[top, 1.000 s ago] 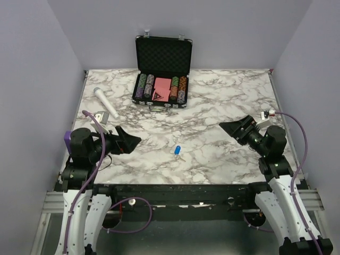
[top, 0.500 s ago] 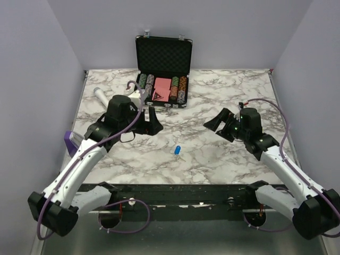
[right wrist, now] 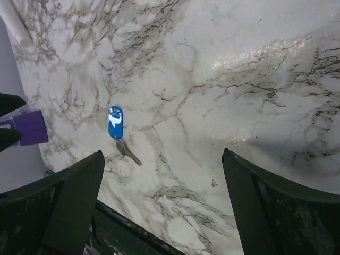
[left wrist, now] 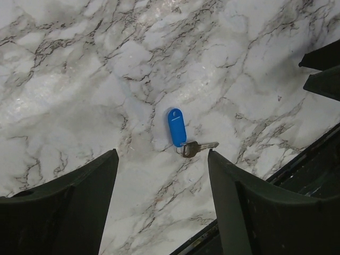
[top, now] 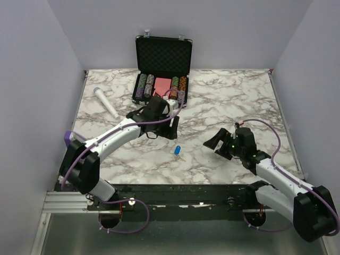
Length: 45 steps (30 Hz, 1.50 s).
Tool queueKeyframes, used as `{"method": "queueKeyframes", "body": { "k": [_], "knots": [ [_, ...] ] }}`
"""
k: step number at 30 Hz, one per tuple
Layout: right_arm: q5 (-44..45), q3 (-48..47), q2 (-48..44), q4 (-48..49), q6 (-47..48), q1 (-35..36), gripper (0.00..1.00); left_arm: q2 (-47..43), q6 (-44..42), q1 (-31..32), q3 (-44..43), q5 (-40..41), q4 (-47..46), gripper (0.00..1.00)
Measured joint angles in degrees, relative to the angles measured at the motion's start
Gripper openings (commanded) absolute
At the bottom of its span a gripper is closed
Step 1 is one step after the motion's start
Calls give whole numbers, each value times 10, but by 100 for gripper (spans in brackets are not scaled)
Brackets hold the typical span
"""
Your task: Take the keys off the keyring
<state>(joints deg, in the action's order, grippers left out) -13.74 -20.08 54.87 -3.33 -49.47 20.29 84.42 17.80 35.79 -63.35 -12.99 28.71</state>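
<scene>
The keyring's small blue tag [top: 177,149] lies flat on the marble table near the front middle, with one pale metal key [top: 181,156] joined to it by a thin ring. In the left wrist view the tag [left wrist: 176,127] and key [left wrist: 197,147] lie just ahead of my open left gripper [left wrist: 162,159]. In the right wrist view the tag [right wrist: 115,122] and key [right wrist: 127,151] lie ahead and to the left of my open right gripper [right wrist: 162,159]. From above, the left gripper [top: 169,129] is just behind the tag and the right gripper [top: 215,142] is to its right. Both are empty.
An open black case [top: 162,69] with poker chips and cards stands at the back middle. A white microphone-like stick [top: 106,102] lies at the back left. A purple block [top: 67,137] sits at the left edge. The table's front edge [left wrist: 297,170] runs close to the keyring.
Both arms have reached in toward the keyring. The left gripper swung from the left to just behind the tag. The right gripper came lower and closer from the right. The keyring has not moved.
</scene>
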Motion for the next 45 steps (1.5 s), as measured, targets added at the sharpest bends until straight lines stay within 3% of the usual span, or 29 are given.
{"method": "queueKeyframes", "body": {
  "k": [11,31,45],
  "knots": [
    [-31,39,49,113,0,0,99,92,-6,56,-16,32,-15,76],
    [-50,37,110,159,0,0,99,170,22,106,-18,53,-26,67],
    [-52,36,112,161,0,0,99,189,37,110,-18,66,-32,49]
  ]
}}
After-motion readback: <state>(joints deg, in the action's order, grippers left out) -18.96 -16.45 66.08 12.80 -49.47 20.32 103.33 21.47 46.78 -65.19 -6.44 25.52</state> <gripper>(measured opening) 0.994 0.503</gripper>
